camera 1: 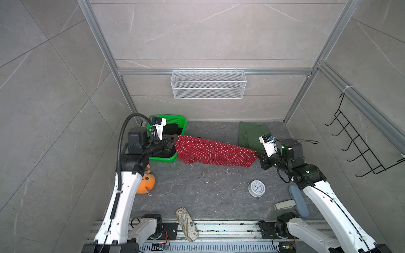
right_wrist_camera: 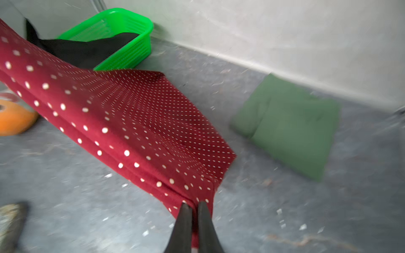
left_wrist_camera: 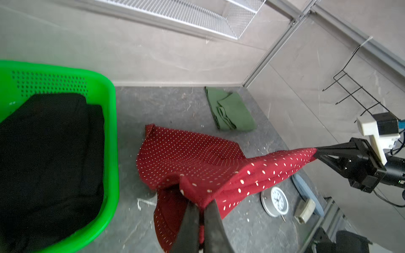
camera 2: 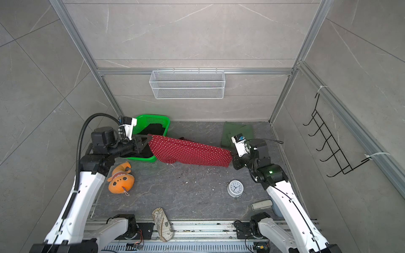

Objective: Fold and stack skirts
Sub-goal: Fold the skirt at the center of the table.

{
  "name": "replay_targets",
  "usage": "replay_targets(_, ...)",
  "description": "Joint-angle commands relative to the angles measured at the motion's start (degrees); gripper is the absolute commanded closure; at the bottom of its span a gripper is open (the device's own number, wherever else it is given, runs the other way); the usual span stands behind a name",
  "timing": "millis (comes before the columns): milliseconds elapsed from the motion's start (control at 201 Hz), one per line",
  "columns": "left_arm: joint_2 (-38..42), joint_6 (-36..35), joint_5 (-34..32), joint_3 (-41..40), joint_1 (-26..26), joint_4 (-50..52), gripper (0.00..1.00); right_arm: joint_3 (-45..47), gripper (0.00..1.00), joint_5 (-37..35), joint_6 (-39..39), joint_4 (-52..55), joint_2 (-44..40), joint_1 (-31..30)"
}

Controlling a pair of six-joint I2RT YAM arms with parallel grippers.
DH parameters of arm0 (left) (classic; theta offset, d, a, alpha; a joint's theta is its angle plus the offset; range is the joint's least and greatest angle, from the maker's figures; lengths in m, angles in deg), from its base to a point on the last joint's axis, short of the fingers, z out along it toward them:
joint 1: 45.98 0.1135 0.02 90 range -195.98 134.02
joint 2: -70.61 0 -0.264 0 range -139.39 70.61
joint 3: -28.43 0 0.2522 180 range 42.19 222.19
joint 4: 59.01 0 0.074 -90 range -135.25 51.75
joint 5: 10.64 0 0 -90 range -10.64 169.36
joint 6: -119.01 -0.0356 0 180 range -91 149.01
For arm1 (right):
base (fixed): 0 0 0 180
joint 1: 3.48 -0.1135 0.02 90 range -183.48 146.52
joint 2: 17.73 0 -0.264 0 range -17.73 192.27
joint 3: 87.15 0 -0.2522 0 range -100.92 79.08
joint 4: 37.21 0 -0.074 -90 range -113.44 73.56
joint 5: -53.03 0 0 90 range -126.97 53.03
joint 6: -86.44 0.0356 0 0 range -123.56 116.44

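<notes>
- In the far left corner of the grey stone-pattern tabletop (camera 1: 208, 195): bright green perforated plastic basket (camera 1: 176, 120), with the folded black cloth skirt (left_wrist_camera: 50, 153) inside.
- In the far right corner, flat on the tabletop near the back wall (camera 1: 208, 43): folded dark green cloth skirt (camera 1: 249, 133).
- Strung between these two: red white-dotted cloth skirt (camera 1: 214, 151), one end pinched by the left gripper (camera 1: 175, 137) over the basket's right side, the other pinched by the right gripper (camera 1: 257, 154) just before the dark green cloth skirt, the cloth hanging above the tabletop.
- In front of the basket, beside the left arm (camera 1: 122, 192): orange plush toy (camera 2: 120, 180).
- Near right: round white metal alarm clock (camera 1: 256, 188), face up.
- High on the back wall: white wire-mesh wall basket (camera 1: 208, 85).
</notes>
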Motion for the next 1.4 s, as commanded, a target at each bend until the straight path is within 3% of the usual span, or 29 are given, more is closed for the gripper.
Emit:
replay_targets(0,6.5,3.2,-8.5,-2.9,2.1,2.3,1.00,3.1,1.00,2.3,6.0,10.7,-0.1,0.3)
replay_targets(149,10.4,4.6,-14.1,-5.3,2.1,9.1,1.00,2.6,1.00,5.3,7.3,11.6,0.3,-3.4)
replay_targets(274,9.0,5.1,-16.1,-6.3,2.0,8.2,1.00,1.7,1.00,5.3,7.0,11.5,3.7,-3.5)
replay_targets(698,-16.6,4.2,-14.4,2.9,1.7,-5.1,1.00,-2.0,1.00,-2.2,9.2,4.0,21.8,-1.8)
replay_targets(1021,-29.8,1.4,-15.7,8.2,-3.9,-8.1,1.00,-0.9,1.00,-6.1,10.1,1.0,29.3,1.6)
replay_targets(1390,-42.2,1.2,-23.8,12.5,-9.0,-6.4,1.00,-1.1,0.99,-6.1,11.0,-4.6,38.4,3.1)
